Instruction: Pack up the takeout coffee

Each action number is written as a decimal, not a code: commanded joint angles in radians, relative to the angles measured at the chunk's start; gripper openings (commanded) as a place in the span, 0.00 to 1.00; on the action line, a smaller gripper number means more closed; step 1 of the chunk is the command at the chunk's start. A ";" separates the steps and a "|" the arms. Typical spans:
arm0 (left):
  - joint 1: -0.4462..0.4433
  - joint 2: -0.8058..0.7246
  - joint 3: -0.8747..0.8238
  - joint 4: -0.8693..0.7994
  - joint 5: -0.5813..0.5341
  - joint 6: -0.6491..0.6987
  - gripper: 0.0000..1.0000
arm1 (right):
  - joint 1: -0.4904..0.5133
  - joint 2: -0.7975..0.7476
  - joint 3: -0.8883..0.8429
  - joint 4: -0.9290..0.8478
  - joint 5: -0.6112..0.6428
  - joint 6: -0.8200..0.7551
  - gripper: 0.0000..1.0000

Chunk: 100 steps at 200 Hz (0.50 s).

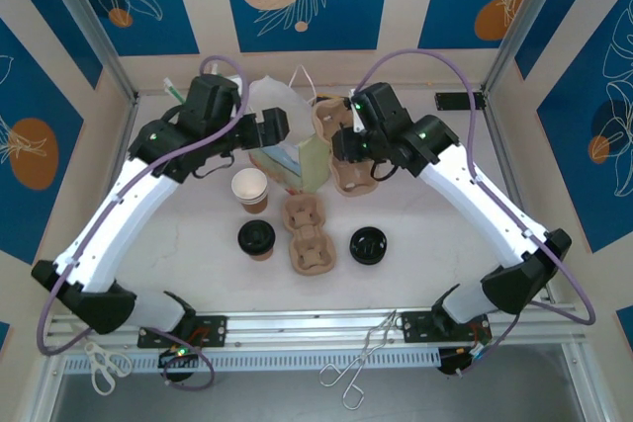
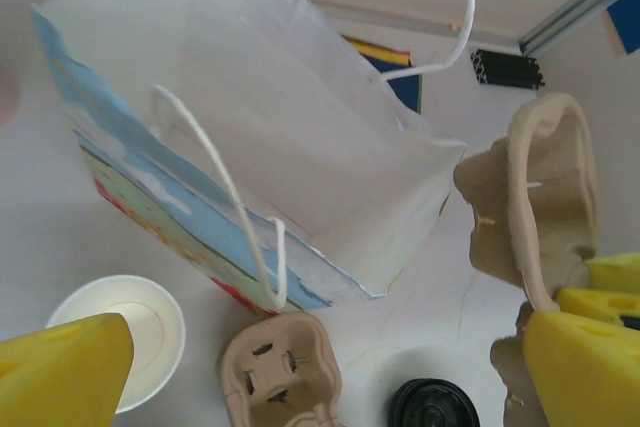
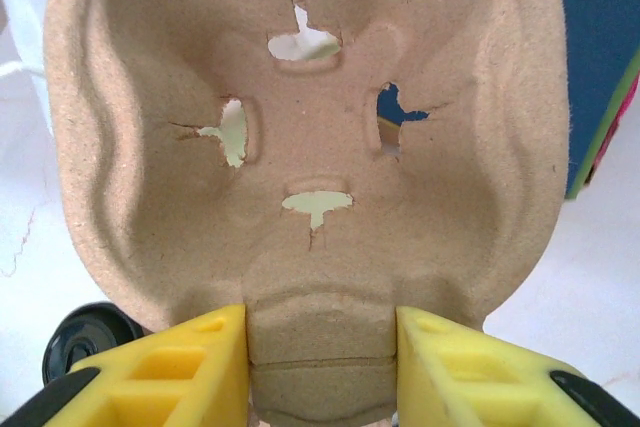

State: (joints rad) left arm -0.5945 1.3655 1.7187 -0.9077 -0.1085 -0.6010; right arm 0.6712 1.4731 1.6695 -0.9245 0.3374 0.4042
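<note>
Two tools near a paper bag (image 2: pixel 290 147) on the table (image 1: pixel 198 266).
With left tool (image 2: pixel 325 337) spread wide, right tool (image 3: pixel 322 367) pinching a pulp cup carrier (image 3: pixel 310 97), takeout coffee (image 1: pixel 256 236) upright just left of a second carrier (image 1: pixel 308 234).

Rough matt pulp carrier (image 3: pixel 310 147); takeout coffee (image 1: pixel 256 239) lid glossy.
</note>
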 commanded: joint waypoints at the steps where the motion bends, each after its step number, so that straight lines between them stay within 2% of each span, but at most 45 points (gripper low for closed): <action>1: 0.014 -0.052 -0.023 -0.026 -0.051 0.027 1.00 | 0.017 0.031 0.079 0.033 0.037 -0.063 0.37; 100: 0.025 -0.245 -0.223 -0.085 -0.110 0.024 1.00 | 0.059 0.148 0.289 0.151 0.066 -0.210 0.37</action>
State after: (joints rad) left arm -0.5781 1.1816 1.5291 -0.9455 -0.1768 -0.5926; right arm 0.7189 1.5951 1.9118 -0.8360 0.3782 0.2577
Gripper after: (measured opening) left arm 0.998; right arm 0.375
